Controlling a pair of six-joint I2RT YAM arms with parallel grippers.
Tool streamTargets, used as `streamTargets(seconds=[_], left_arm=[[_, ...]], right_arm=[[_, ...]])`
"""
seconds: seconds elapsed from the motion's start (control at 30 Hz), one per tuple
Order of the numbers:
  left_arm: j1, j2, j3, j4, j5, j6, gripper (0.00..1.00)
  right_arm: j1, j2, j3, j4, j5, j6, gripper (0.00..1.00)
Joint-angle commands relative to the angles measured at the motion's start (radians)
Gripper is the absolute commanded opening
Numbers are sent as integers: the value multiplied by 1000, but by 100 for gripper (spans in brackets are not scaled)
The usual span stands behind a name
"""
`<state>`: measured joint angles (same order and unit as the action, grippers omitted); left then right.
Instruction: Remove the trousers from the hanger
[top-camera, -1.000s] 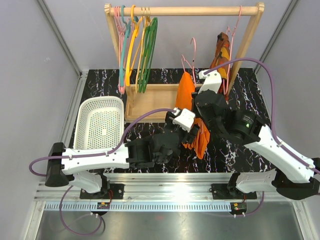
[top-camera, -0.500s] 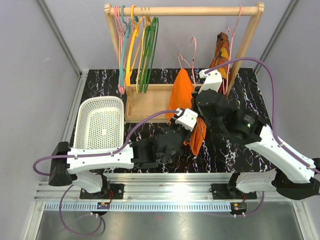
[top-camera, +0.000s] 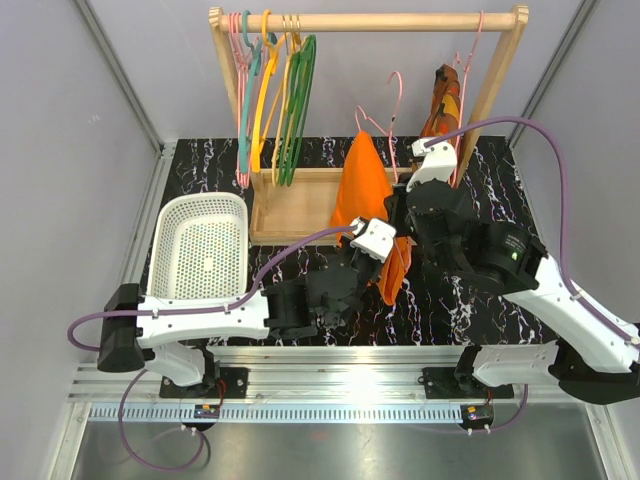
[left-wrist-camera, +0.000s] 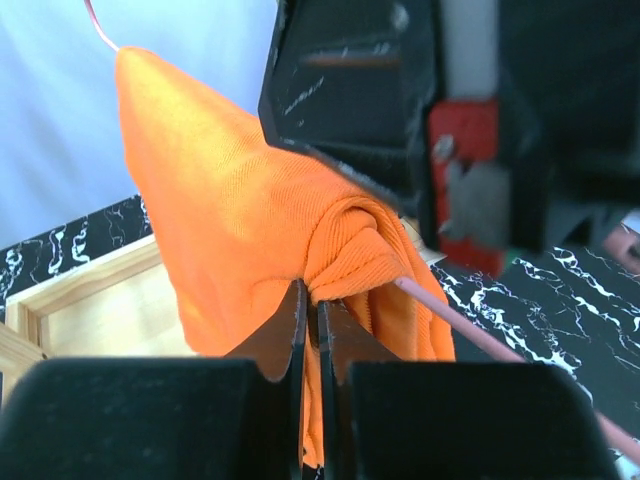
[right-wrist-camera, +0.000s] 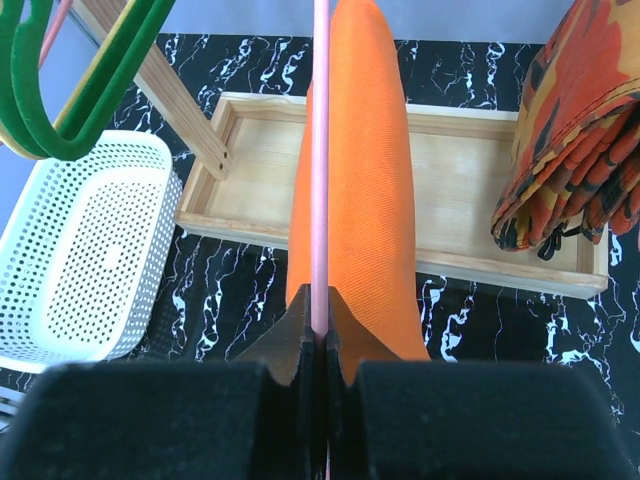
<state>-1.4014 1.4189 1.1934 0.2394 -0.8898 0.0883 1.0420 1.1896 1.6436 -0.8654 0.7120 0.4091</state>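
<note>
The bright orange trousers (top-camera: 362, 190) hang folded over the pink wire hanger (top-camera: 373, 124), which is held in the air in front of the rack. My right gripper (top-camera: 398, 212) is shut on the hanger's wire; in the right wrist view the hanger (right-wrist-camera: 320, 150) runs straight up from the right gripper (right-wrist-camera: 320, 305), with the trousers (right-wrist-camera: 365, 150) draped beside it. My left gripper (top-camera: 386, 268) is shut on a bunched fold of the trousers (left-wrist-camera: 230, 220). The left gripper (left-wrist-camera: 312, 300) pinches cloth just beside the hanger (left-wrist-camera: 470, 330).
A white basket (top-camera: 203, 250) lies at the left. A wooden rack (top-camera: 370, 20) carries green, yellow, teal and pink hangers (top-camera: 290, 100) and a patterned garment (top-camera: 445, 100). Its wooden tray base (top-camera: 290, 205) sits behind the trousers. The right arm's body (left-wrist-camera: 450, 120) looms close above the left gripper.
My left gripper has closed onto the trousers' fold. The right arm has raised the hanger and trousers slightly, away from the table.
</note>
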Motion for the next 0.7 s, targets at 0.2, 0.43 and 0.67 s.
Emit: streamTargets(seconds=[0.2, 0.43, 0.67], left_arm=[[-19, -118, 24, 143, -24, 60, 0], [-22, -182, 73, 141, -17, 143, 0], [-48, -216, 178, 124, -9, 235, 0]], right_arm=[[7, -67, -72, 129, 95, -17, 0], [7, -125, -220, 114, 113, 28, 0], [7, -179, -346, 68, 89, 86, 0]])
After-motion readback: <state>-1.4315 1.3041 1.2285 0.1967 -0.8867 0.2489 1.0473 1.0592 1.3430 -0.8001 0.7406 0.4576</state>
